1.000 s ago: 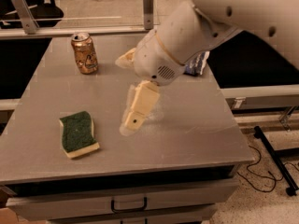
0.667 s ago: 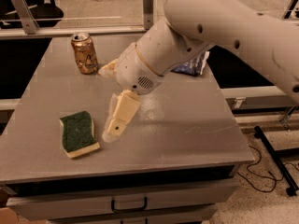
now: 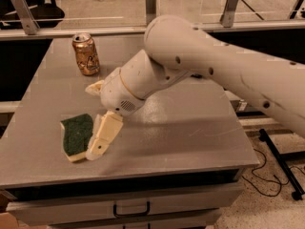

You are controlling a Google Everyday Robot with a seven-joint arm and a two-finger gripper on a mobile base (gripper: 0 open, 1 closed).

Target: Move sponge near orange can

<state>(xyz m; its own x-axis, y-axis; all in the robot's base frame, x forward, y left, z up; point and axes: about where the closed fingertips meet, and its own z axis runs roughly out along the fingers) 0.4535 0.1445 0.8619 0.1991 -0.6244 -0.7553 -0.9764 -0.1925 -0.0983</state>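
One camera view covers the whole work area.

1. Pincer: positioned low over the front-left part of the counter, at the end of the large white arm that reaches in from the right. The jaws stand wide apart. One pale finger slants down along the right edge of the sponge, touching it or just beside it; which of the two cannot be told. The other finger points left, above the sponge. Nothing is gripped.

2. Sponge: lies flat near the front-left edge of the counter, green scouring face up, pale foam visible along its lower rim. It sits partly within the open span, which suggests the wide setting is meant to bracket it before closing.

3. Orange can: stands upright at the rear-left of the counter, well apart from the sponge, with bare counter between them.

4. Assessment: the step in hand appears to be the approach to grasp. The transfer toward the can is not yet done. Closing before the sponge is centred risks pushing it aside.
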